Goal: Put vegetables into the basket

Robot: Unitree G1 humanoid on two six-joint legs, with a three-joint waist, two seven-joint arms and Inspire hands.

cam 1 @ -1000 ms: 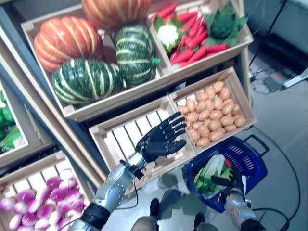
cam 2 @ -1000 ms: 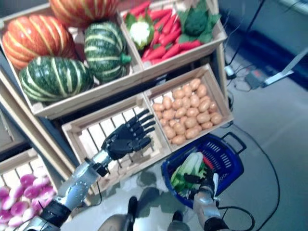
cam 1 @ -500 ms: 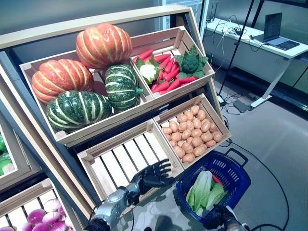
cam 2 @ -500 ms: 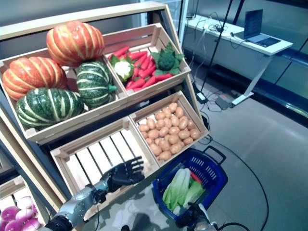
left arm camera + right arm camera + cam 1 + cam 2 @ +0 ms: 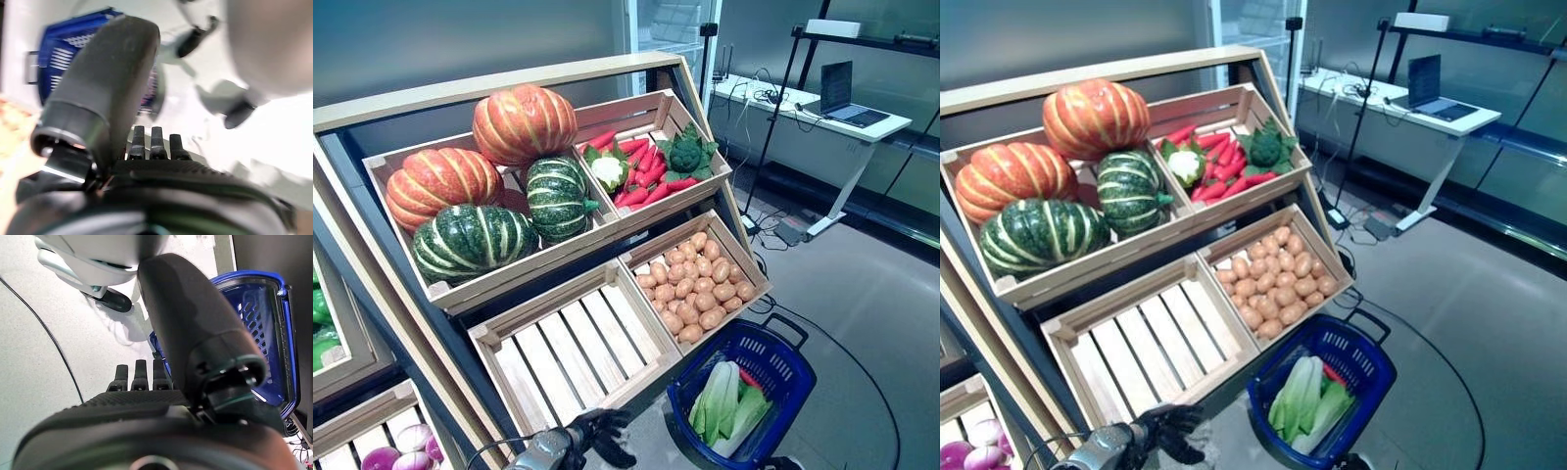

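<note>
I see the blue basket (image 5: 773, 362) on the floor below the potato crate (image 5: 697, 286), with leafy greens (image 5: 726, 399) and something red already in it. My left robot hand (image 5: 597, 438) hangs low before the empty slatted crate (image 5: 570, 345), fingers loosely spread, holding nothing. My right robot hand (image 5: 137, 377) seems relaxed beside the basket rim, though its wrist view shows little.

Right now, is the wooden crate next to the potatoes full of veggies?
No, that slatted wooden crate beside the potatoes holds nothing; only its bare boards show.
</note>
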